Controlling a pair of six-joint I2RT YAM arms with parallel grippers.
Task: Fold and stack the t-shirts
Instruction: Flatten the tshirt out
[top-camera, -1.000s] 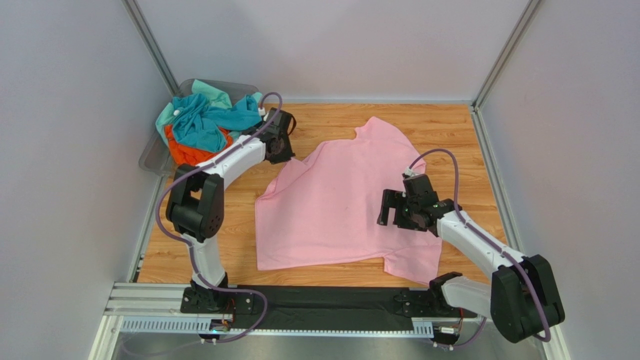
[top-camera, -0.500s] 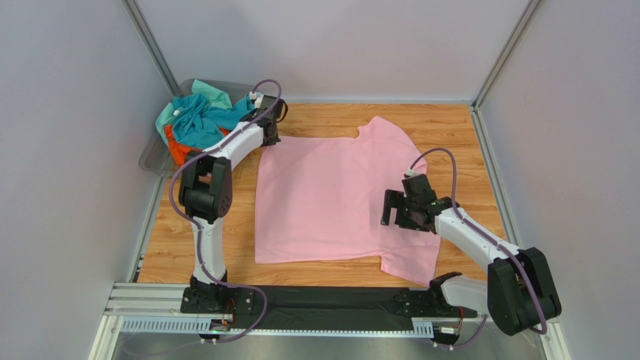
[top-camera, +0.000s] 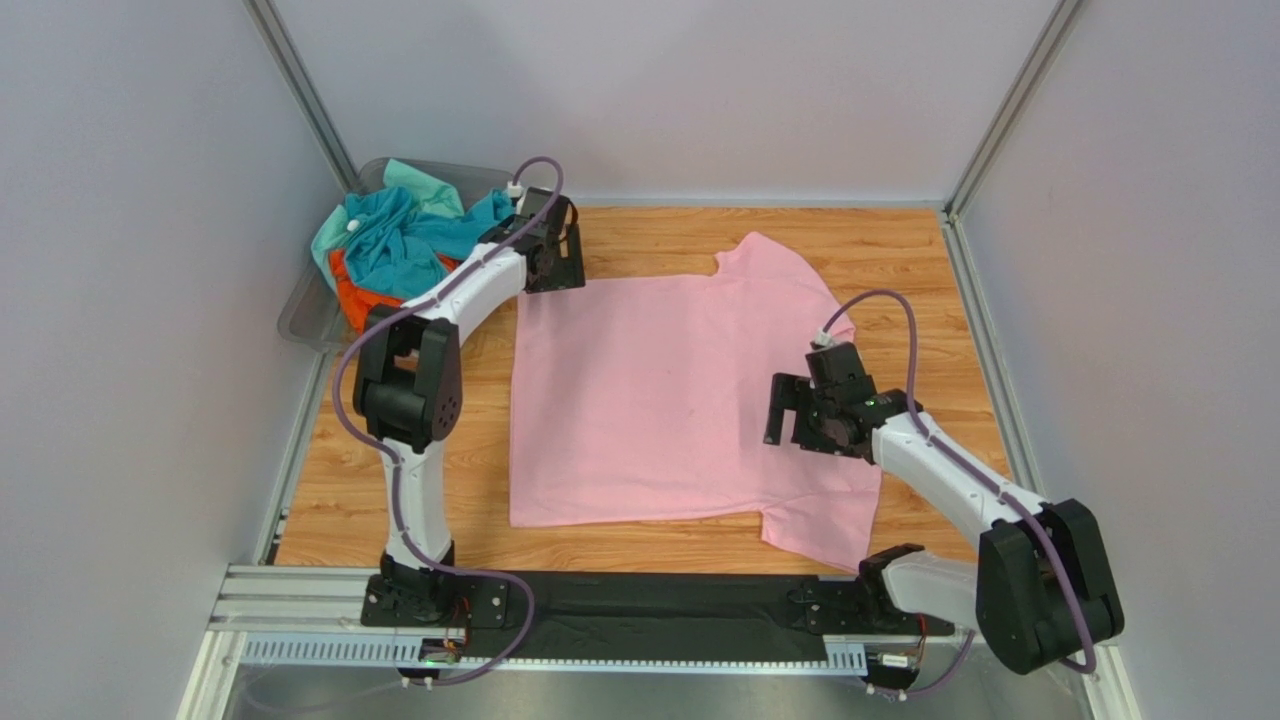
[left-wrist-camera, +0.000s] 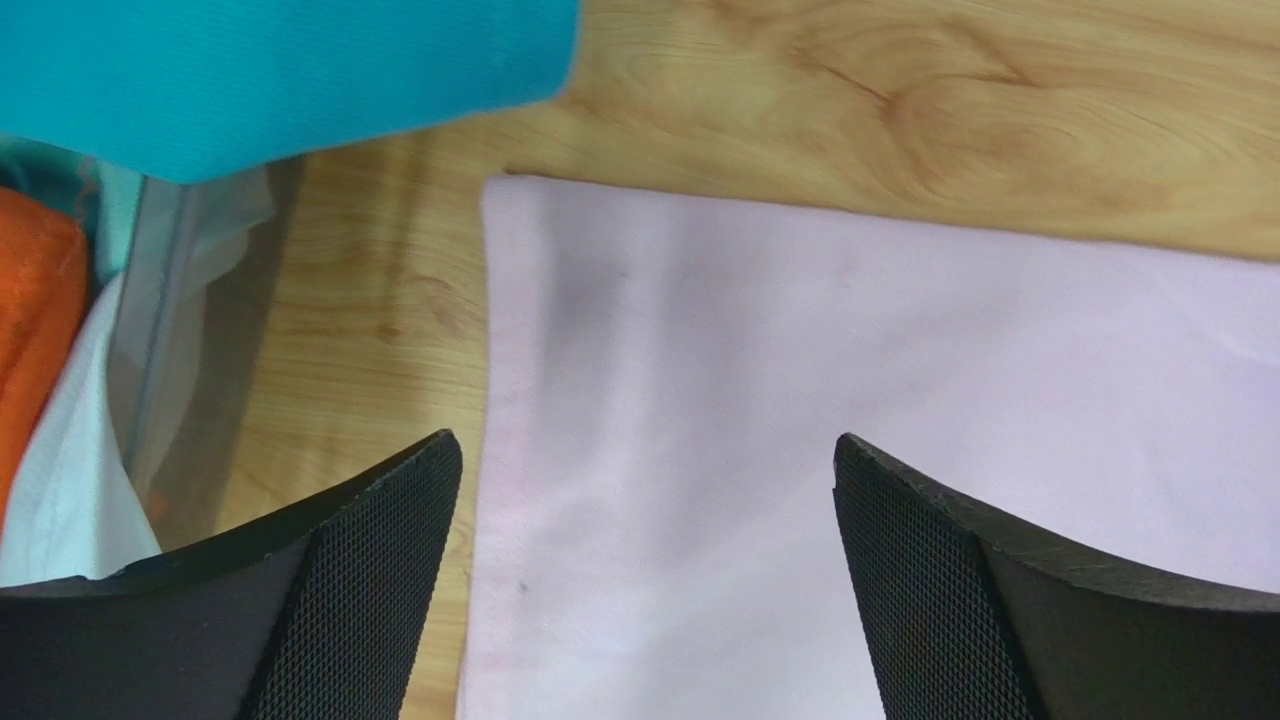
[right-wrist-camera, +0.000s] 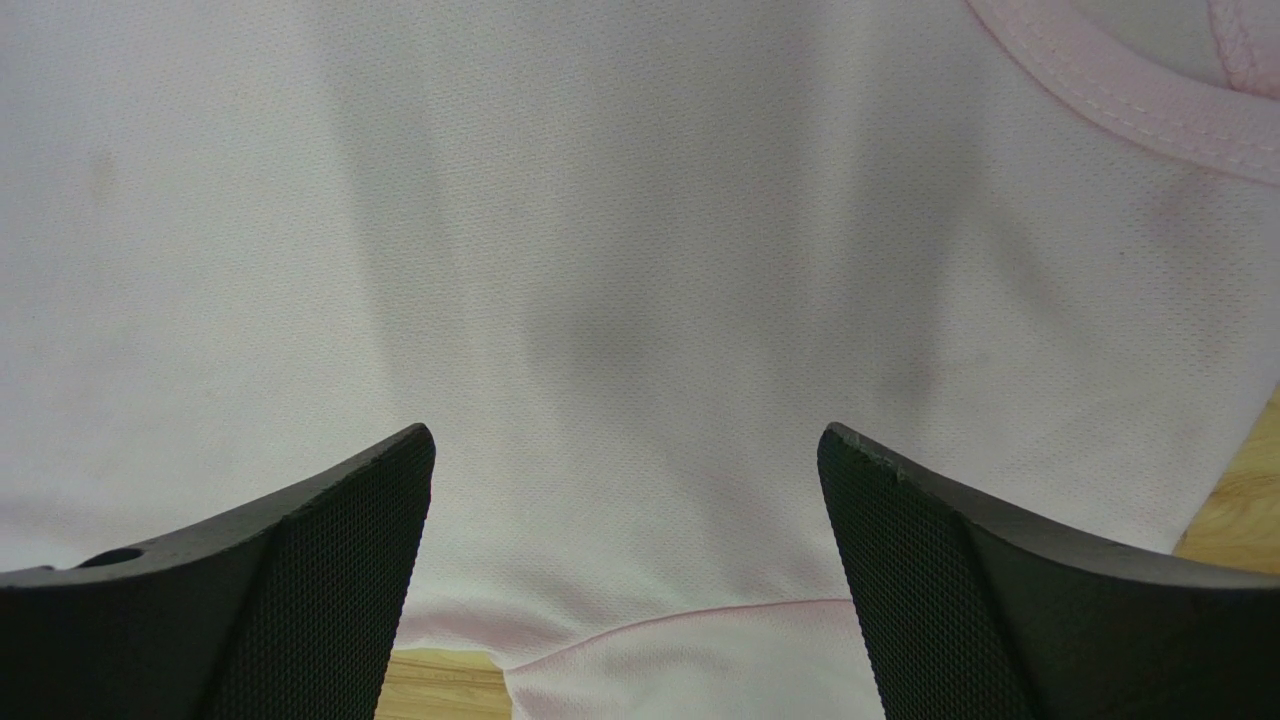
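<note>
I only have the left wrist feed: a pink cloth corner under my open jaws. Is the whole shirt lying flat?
Observer: Yes. From above, the pink t-shirt is spread out flat on the table.
Operator: Where's the other arm?
Observer: The right gripper is over the shirt's right side, jaws open, nothing between them.
Operator: Which end is the neck?
Observer: The right wrist view shows the collar just ahead of that gripper.
</note>
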